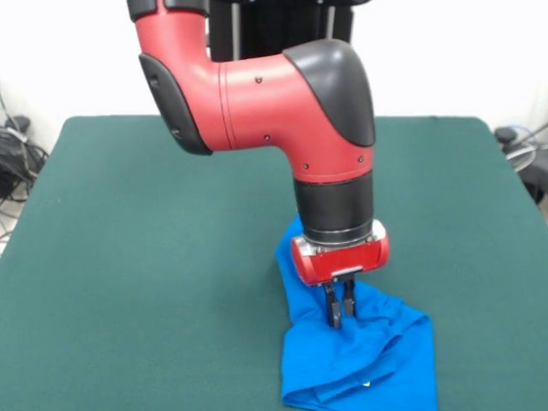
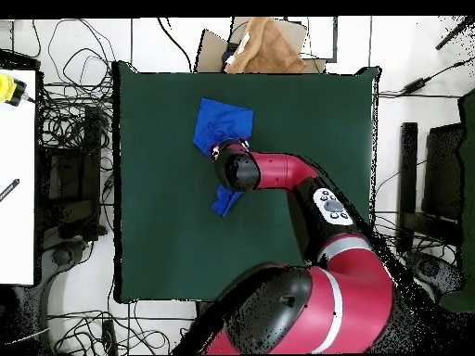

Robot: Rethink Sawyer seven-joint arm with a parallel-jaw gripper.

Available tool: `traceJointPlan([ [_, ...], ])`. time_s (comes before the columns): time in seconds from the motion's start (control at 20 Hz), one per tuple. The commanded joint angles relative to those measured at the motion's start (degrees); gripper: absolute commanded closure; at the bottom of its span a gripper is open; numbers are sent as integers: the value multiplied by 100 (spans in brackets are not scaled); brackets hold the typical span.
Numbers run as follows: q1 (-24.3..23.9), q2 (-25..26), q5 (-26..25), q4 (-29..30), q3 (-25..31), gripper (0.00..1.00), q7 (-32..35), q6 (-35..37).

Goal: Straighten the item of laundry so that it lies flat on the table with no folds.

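Toward six o'clock of the table [image 1: 128,257] in the front view, just right of centre: item of laundry [image 1: 377,360], bright blue, bunched and creased, one narrow strip running up toward twelve o'clock behind the wrist. Directly above the heap, gripper [image 1: 339,318], pointing straight down, fingers nearly together, tips pressed into the cloth, a fold seemingly nipped between them. Overhead, same heap [image 2: 223,125] toward twelve o'clock on the felt, a blue corner at six o'clock of the arm [image 2: 278,171].
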Motion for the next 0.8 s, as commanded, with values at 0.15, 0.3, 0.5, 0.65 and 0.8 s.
traceJointPlan([
  [0.15, -602, 228, -361, 323, 745, 100, -444, 508],
  [0.3, -1204, -160, -329, 550, 926, 100, -906, 1087],
  [0.5, -1800, -117, -376, 151, 1241, 100, -1686, 1896],
  [0.65, -2091, 269, -476, -343, 1494, 100, -2257, 2373],
  [0.8, -2338, 650, -595, -633, 1642, 100, -2680, 2537],
])
